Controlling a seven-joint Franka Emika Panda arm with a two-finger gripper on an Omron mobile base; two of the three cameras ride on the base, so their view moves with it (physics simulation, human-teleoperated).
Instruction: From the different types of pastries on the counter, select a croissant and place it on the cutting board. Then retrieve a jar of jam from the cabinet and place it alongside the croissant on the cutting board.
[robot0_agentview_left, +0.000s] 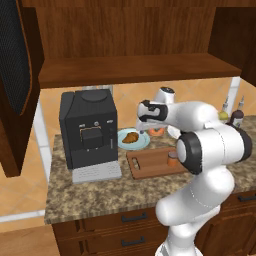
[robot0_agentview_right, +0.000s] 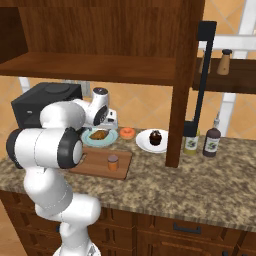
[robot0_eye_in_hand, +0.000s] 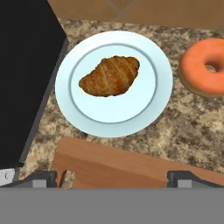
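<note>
Near to far. Cutting board (robot0_agentview_left: 155, 163) lies flat toward the front middle of the worktop (robot0_agentview_left: 100, 192), handle hole at its left short end. Jar of jam (robot0_agentview_right: 113, 162) already stands upright on the board's right part, likely set to one side so there is room left beside it.

Gripper (robot0_eye_in_hand: 113, 177) hangs above the board's far edge, jaws spread wide, empty, looking down at the croissant (robot0_eye_in_hand: 110, 75); probably lining up for a top grasp.

Croissant lies centred on a pale blue plate (robot0_eye_in_hand: 151, 113) just behind the board, beside the black coffee machine (robot0_agentview_left: 89, 127). Orange donut (robot0_eye_in_hand: 204, 66) sits on the worktop right of the plate, apart from it. Cupcake (robot0_agentview_right: 155, 137) on a white plate, further right.
</note>
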